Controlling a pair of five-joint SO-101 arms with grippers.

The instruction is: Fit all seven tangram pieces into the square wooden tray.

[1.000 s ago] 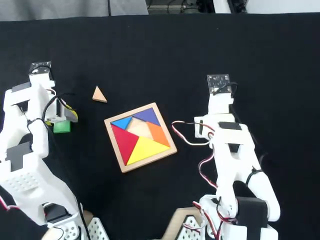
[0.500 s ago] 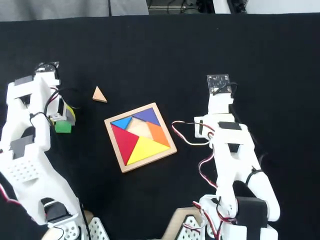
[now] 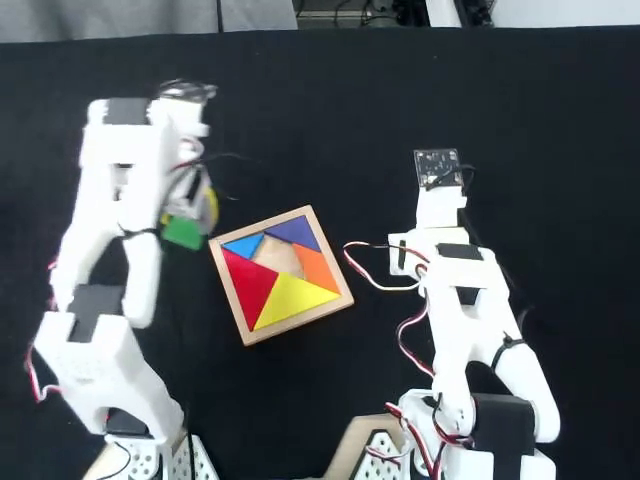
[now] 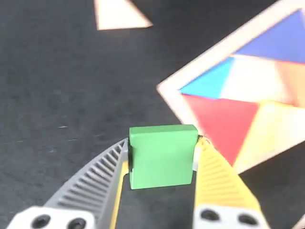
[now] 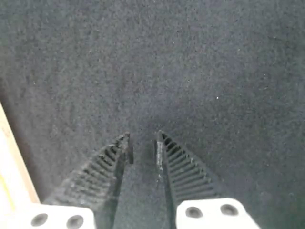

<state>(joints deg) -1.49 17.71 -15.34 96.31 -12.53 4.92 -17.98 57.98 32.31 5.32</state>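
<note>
Wooden tray (image 3: pixel 300 323) holds five coloured tangram pieces (image 3: pixel 250 285).

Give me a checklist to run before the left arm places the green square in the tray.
1. Grip on the green square: ok, clamped in the left gripper.
2. A free slot in the tray: ok, bare wood shows in the middle.
3. Square above that slot: not ok, it hangs over the cloth beside the tray's corner.
4. Square turned to match the slot: cannot tell.
5. Path clear of the right gripper: ok, it is empty over the cloth beside the tray.
6. Other pieces all in: not ok, the beige triangle lies on the cloth.
</note>
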